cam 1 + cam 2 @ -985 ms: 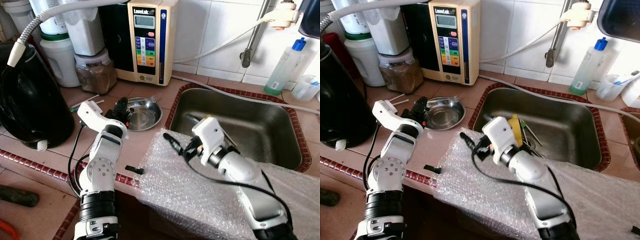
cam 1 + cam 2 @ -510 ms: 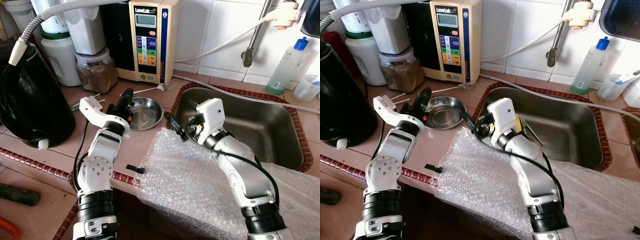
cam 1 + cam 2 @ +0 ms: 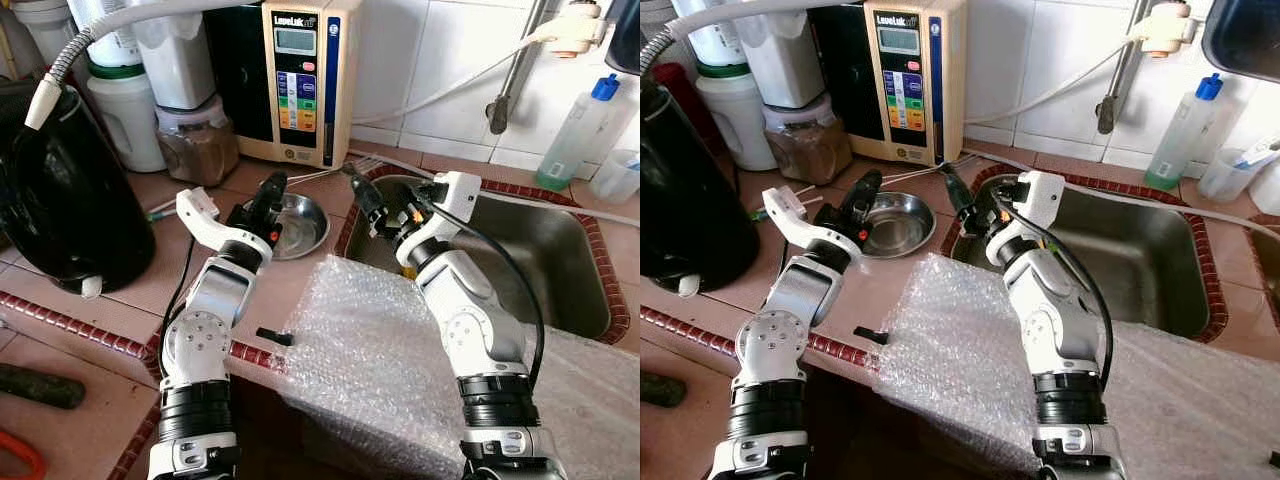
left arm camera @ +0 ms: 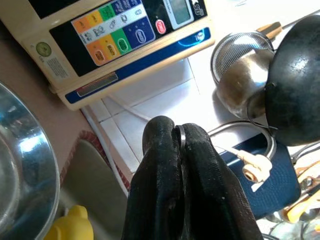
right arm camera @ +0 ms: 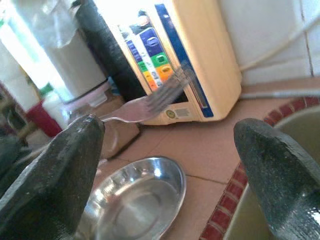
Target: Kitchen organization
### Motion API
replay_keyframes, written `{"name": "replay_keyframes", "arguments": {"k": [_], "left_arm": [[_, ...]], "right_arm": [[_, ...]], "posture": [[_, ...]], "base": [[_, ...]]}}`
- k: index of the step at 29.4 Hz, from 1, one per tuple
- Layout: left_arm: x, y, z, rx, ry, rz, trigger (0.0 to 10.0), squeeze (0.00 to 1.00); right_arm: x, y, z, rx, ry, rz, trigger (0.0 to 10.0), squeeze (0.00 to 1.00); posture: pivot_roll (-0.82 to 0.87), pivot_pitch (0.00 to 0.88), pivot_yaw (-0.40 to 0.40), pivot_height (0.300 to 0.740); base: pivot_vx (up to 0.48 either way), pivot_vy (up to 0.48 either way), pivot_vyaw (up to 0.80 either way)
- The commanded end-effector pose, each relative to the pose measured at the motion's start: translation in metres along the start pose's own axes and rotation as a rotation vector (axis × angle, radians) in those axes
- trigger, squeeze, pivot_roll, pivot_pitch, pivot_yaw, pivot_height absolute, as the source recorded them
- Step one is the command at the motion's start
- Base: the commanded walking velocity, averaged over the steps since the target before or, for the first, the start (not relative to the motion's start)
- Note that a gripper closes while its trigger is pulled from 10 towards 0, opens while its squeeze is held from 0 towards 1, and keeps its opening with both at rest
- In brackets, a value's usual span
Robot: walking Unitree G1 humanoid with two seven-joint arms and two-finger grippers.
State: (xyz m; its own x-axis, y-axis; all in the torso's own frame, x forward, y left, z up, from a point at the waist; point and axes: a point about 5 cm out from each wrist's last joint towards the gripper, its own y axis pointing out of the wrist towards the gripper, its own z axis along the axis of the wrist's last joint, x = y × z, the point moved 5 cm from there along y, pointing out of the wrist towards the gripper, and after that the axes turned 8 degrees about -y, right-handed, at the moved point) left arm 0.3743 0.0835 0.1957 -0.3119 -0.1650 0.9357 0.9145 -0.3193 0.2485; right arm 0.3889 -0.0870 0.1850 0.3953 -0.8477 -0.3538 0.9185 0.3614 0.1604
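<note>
Steel fork (image 5: 150,102) held by left claw (image 3: 270,190), fingers pressed together on its handle, tines projecting toward the sink (image 3: 560,250) above the bowl (image 3: 300,222) on the counter (image 3: 290,290). Right claw (image 3: 362,198) spread wide at the sink's far left corner, facing the tines. Likely a hand-over or a drop into the sink: bring the right claw squarely around the fork neck, close fully before the left lets go, and keep clear of the bubble wrap (image 3: 390,370).
</note>
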Motion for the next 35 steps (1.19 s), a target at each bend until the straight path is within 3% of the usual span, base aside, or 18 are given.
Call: {"name": "replay_keyframes", "arguments": {"k": [1,6,14,15,16,17,18,19,25,35], "left_arm": [[0.016,0.011,-0.023,-0.048,-0.065,-0.058,0.0,0.0],[0.016,0.01,-0.026,-0.058,-0.078,-0.061,0.0,0.0],[0.018,0.011,-0.03,-0.094,-0.076,-0.072,0.0,0.0],[0.019,0.011,-0.032,-0.1,-0.08,-0.077,0.0,0.0],[0.019,0.011,-0.033,-0.105,-0.083,-0.08,0.0,0.0],[0.019,0.011,-0.035,-0.108,-0.083,-0.08,0.0,0.0],[0.02,0.011,-0.035,-0.109,-0.084,-0.08,0.0,0.0],[0.02,0.011,-0.037,-0.111,-0.083,-0.08,0.0,0.0],[0.019,0.007,-0.034,-0.103,-0.084,-0.073,0.0,0.0],[0.02,0.012,-0.038,-0.113,-0.091,-0.09,0.0,0.0]], "right_arm": [[-0.002,0.007,0.005,0.009,0.031,-0.005,10.0,0.0],[0.0,0.012,0.004,0.016,0.054,-0.019,10.0,0.0],[0.007,0.025,0.013,0.075,0.184,-0.075,9.9,0.0],[0.009,0.026,0.011,0.081,0.213,-0.089,7.9,0.0],[0.01,0.026,0.01,0.086,0.24,-0.101,7.9,0.0],[0.012,0.027,0.008,0.089,0.274,-0.117,4.6,0.0],[0.015,0.027,0.005,0.092,0.303,-0.133,0.0,0.0],[0.017,0.029,0.002,0.094,0.341,-0.157,0.0,0.0],[0.01,0.035,-0.001,0.086,0.365,-0.149,0.0,0.0],[0.015,0.042,0.001,0.093,0.414,-0.163,0.0,0.0]], "posture": [[-0.01,0.0,0.021,0.74],[0.0,0.0,0.029,0.74],[0.02,0.0,0.054,0.74],[0.03,0.0,0.057,0.74],[0.03,0.0,0.057,0.74],[0.03,0.0,0.054,0.74],[0.03,0.0,0.054,0.74],[0.03,0.0,0.054,0.74],[0.05,0.0,0.049,0.74],[0.06,0.0,0.02,0.74]], "base": [[0.0,0.0,0.0],[0.0,0.0,0.0],[0.0,0.0,0.0],[0.0,0.0,0.0],[0.0,0.0,0.0],[0.0,0.0,0.0],[0.0,0.0,0.0],[0.0,0.0,0.0],[0.0,0.0,0.0],[0.0,0.0,0.0]]}}
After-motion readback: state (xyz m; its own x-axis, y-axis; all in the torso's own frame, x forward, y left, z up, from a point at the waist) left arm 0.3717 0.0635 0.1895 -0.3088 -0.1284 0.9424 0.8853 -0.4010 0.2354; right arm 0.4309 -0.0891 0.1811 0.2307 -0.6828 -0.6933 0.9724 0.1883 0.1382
